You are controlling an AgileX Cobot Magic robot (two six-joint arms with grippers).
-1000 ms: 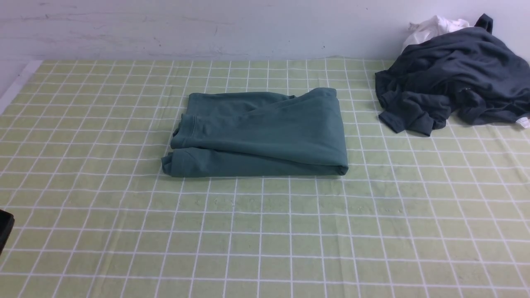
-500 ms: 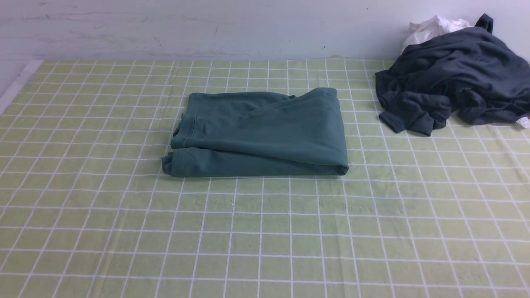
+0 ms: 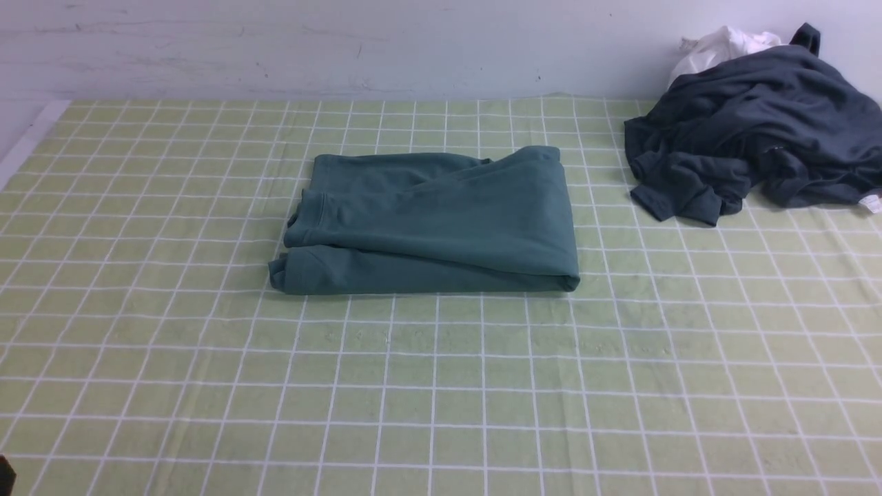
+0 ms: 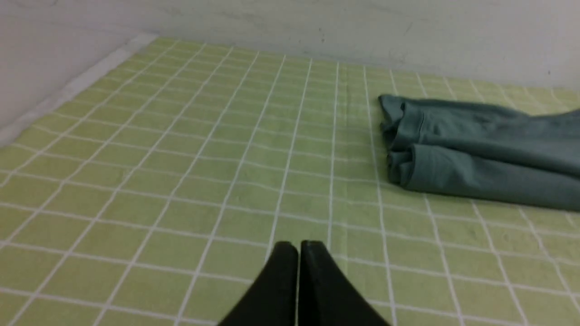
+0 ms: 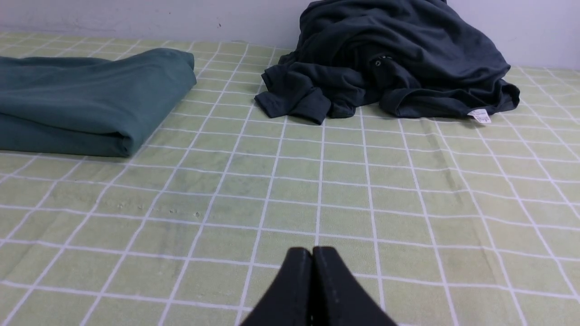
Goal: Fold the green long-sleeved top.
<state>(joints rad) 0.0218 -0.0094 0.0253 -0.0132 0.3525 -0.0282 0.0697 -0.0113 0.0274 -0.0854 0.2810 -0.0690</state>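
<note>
The green long-sleeved top (image 3: 434,224) lies folded into a thick rectangle in the middle of the checked table. The left wrist view shows its left end (image 4: 476,154); the right wrist view shows its right end (image 5: 86,102). My left gripper (image 4: 298,246) is shut and empty, low over bare cloth well short of the top. Likewise shut and empty, my right gripper (image 5: 311,251) hovers over bare cloth away from it. In the front view only a dark sliver of the left arm (image 3: 5,475) shows at the bottom left corner.
A crumpled dark charcoal garment (image 3: 751,131) is heaped at the back right against the wall, with a small white cloth (image 3: 720,45) behind it. A green checked tablecloth (image 3: 441,386) covers the table. The wall runs along the back and the left edge.
The left arm's dark tip at the front view's left edge has dropped from mid-height to the bottom corner. The top and the charcoal garment have not moved.
</note>
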